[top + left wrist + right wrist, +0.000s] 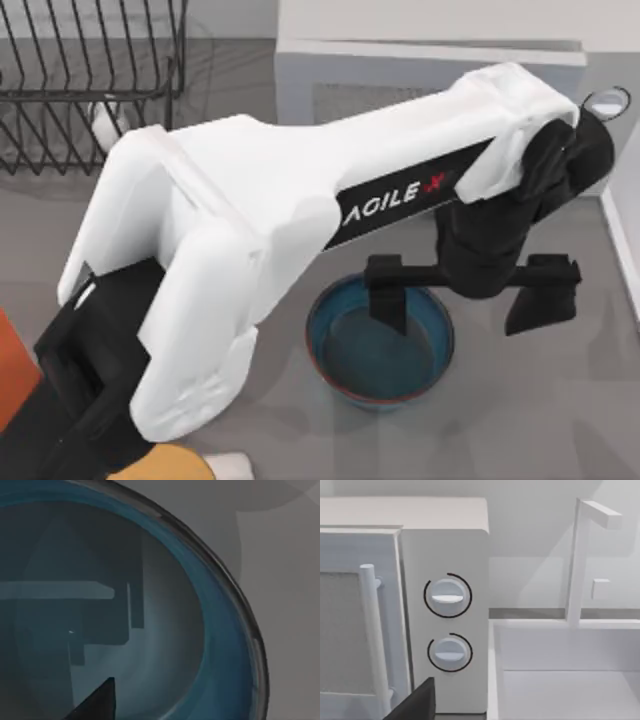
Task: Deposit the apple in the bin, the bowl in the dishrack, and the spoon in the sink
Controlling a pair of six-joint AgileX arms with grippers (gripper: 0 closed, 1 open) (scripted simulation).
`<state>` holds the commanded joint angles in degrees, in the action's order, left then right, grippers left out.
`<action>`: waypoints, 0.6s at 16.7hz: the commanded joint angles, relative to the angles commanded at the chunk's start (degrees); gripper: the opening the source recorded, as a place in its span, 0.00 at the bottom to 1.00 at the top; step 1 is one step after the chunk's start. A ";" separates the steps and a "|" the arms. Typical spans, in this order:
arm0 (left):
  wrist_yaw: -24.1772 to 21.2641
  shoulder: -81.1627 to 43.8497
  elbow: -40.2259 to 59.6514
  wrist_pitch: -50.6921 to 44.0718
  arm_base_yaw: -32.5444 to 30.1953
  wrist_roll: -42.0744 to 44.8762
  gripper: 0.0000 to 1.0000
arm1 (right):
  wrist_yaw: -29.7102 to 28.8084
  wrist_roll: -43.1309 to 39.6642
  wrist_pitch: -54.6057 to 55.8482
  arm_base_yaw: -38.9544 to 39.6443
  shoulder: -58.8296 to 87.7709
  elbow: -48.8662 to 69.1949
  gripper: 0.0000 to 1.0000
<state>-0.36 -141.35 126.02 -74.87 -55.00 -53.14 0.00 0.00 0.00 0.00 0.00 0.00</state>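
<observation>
1. The left gripper [470, 300] hovers spread wide over the teal bowl [345, 375] on the grey table [560, 420], one finger above its inside, the other outside its right rim.
2. Bowl step, I judge: descend, clamp the rim, carry it to the dishrack [60, 90].

The top camera hangs high over the table [560, 420] and looks down at a slant. It sees the left arm [300, 230] reaching across, the bowl [380, 345] near the middle, the dishrack [90, 80] at the far left, and the microwave [430, 75] at the back. The left wrist camera sits very close above the same bowl [220, 630] and looks down into it, so these 2 views share the bowl. The right wrist camera faces the back wall, near the same microwave [445, 555], with the sink [560, 670] just beside it.
</observation>
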 joint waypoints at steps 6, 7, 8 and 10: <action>0.01 0.49 -7.93 7.66 -0.10 -0.10 1.00 | 0.00 0.00 0.00 0.00 0.00 0.00 1.00; 0.01 0.49 -7.93 7.66 -0.10 -0.10 1.00 | 0.00 0.00 0.00 0.00 0.00 0.00 1.00; 0.01 0.49 -7.93 7.66 -0.10 -0.10 1.00 | 0.00 0.00 0.00 0.00 0.00 0.00 1.00; 0.01 0.49 -7.93 7.66 -0.10 -0.10 0.85 | 0.00 0.00 0.00 0.00 0.00 0.00 1.00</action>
<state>-0.35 -140.86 118.09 -67.21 -55.09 -53.24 0.00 0.00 0.00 0.00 0.00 0.00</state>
